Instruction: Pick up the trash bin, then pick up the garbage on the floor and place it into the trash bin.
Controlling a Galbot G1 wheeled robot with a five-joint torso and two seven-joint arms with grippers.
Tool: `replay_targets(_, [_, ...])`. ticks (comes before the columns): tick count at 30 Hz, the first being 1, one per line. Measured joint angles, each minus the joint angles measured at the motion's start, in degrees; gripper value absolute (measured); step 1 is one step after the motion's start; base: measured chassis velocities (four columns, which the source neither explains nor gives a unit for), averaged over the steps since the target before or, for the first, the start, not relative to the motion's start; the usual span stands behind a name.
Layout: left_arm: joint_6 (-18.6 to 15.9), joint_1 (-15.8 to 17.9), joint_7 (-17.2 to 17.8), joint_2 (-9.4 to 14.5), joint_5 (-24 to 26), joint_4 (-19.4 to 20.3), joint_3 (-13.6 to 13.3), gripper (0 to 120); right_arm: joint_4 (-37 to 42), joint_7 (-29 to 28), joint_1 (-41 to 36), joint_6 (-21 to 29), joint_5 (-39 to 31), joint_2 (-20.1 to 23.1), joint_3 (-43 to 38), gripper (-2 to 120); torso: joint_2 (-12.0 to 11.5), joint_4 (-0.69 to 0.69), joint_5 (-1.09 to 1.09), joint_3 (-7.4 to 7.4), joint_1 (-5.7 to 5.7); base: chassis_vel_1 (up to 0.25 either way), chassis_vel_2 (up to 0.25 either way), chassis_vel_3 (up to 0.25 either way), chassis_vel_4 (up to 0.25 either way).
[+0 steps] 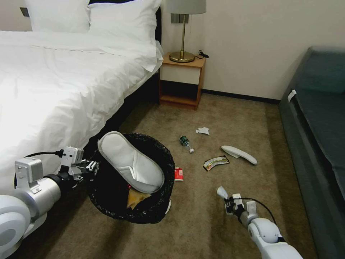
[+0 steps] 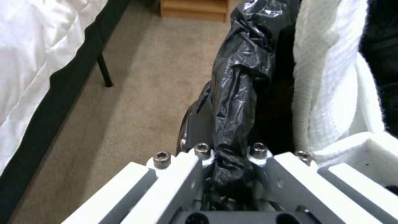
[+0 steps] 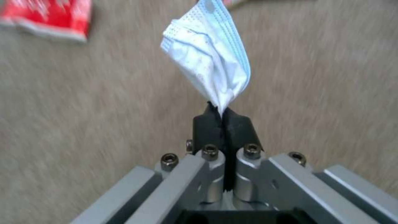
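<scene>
left claw (image 1: 94, 166): clamped tight on the rim of the trash bin (image 1: 151, 208), held up beside the bed (image 1: 54, 90)
in the bin: a white slipper (image 1: 131, 166)
right claw (image 1: 225, 202): pinched shut on a face mask (image 3: 211, 59), above the carpet (image 1: 215, 230)

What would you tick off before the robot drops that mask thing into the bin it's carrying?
1. Right gripper pinching the face mask firmly: ok, shut on its lower tip.
2. Left gripper holding the trash bin: ok, clamped on the bag-lined rim.
3. Bin held off the carpet, mouth facing up and toward the robot: ok.
4. Free room inside the bin: cannot tell; a white slipper lies across most of the mouth.
5. Mask above the bin mouth: not ok; it hangs over the carpet to the bin's right.
6. Path between mask and bin free of obstacles: ok.
</scene>
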State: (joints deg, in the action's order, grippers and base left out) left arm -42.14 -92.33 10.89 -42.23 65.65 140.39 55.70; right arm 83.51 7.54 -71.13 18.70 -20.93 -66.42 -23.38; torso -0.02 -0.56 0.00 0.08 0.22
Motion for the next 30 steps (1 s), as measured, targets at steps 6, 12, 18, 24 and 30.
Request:
replay_targets(6, [0.00,-0.32,0.03,-0.09,-0.01,0.36,0.23,1,11.44,-0.47,-2.01,1.81,-2.86,2.30,-1.88,0,0.00,0.00,-0.01,0.00,0.00,0.000,0.000,0.000,0.000])
replay_targets(12, [0.00,-0.31,0.15,-0.09,-0.01,0.47,0.07,1,21.79,-2.04,-2.02,4.16,-7.22,5.27,-2.76,0,0.00,0.00,-0.02,-0.01,0.00,0.000,0.000,0.000,0.000])
replay_targets(18, [0.00,0.10,0.23,0.20,0.02,0.19,-0.29,1,34.11,-3.22,5.59,7.41,-17.18,11.16,-1.08,0,0.00,0.00,-0.02,0.00,0.00,0.000,0.000,0.000,0.000])
replay_targets(24, [0.00,0.48,0.26,0.27,0.03,-0.30,-0.75,1,39.03,-2.19,14.91,10.60,-30.86,13.35,2.19,0,0.00,0.01,-0.01,0.00,0.00,0.000,0.000,0.000,0.000])
replay_targets(30, [0.00,0.63,0.31,0.47,0.03,-0.51,-0.96,1,40.75,0.40,21.32,12.20,-37.02,13.27,6.43,0,0.00,0.00,0.00,0.00,0.00,0.000,0.000,0.000,0.000])
